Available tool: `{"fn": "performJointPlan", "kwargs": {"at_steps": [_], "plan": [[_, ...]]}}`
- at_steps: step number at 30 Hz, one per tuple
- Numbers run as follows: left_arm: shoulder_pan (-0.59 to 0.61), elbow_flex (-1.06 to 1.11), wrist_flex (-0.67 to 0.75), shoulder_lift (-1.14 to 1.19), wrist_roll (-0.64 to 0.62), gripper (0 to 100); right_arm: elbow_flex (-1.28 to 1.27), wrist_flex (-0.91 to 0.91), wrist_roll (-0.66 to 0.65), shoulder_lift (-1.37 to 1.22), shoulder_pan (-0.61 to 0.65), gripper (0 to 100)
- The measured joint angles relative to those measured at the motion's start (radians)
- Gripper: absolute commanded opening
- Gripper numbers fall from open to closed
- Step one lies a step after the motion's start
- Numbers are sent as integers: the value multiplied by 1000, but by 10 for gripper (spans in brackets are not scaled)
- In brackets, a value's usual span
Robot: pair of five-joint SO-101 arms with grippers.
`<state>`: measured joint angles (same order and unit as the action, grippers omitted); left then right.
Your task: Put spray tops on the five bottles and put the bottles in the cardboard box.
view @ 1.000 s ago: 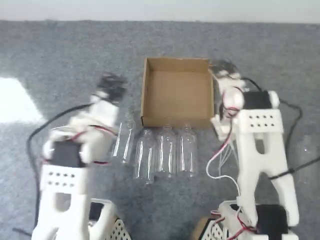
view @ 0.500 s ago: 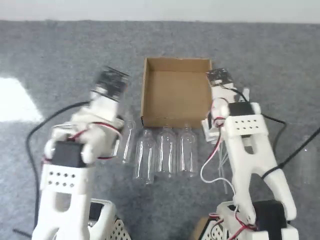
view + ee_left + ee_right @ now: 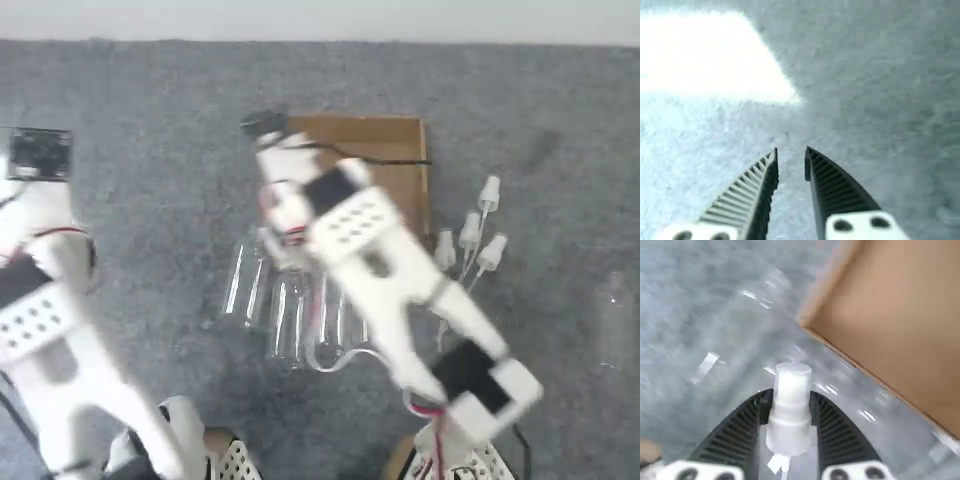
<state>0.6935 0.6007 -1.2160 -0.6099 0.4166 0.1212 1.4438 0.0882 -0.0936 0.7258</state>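
My right gripper (image 3: 789, 396) is shut on a white spray top (image 3: 791, 415), held about level just over the clear bottles (image 3: 790, 355) beside a corner of the cardboard box (image 3: 890, 330). From above, the right arm (image 3: 350, 225) stretches across the box (image 3: 405, 150) to the left end of a row of several clear bottles (image 3: 245, 285) lying on the carpet. Several loose spray tops (image 3: 470, 235) lie to the right of the box. The left arm (image 3: 40, 300) is far off at the left; its gripper (image 3: 791, 152) is open by a narrow gap, empty, over bare carpet.
Grey carpet (image 3: 150, 100) covers the whole surface. A bright patch of light (image 3: 705, 55) lies on it under the left gripper. The arm bases stand at the near edge.
The right arm has swung left from beside the box to above the bottles, uncovering the loose spray tops. The left arm has swung away from the bottles to the far left.
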Motion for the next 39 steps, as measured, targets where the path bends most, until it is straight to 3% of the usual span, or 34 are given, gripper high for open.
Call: {"fn": "performJointPlan", "kwargs": {"at_steps": [7, 16, 22, 33, 37, 39], "plan": [[153, -170, 14, 272, 71, 85, 350, -80, 147, -365, 114, 9], [186, -190, 110, 413, 78, 85, 649, -101, 221, -756, 155, 7], [187, -190, 138, 430, 78, 85, 667, -64, 315, -802, 118, 9], [137, -189, 146, 430, 74, 85, 684, 40, 339, -806, 26, 10], [63, -135, 146, 430, 78, 86, 758, -43, 339, -833, 55, 17], [25, -120, 146, 430, 77, 87, 783, -114, 339, -845, 64, 67]]}}
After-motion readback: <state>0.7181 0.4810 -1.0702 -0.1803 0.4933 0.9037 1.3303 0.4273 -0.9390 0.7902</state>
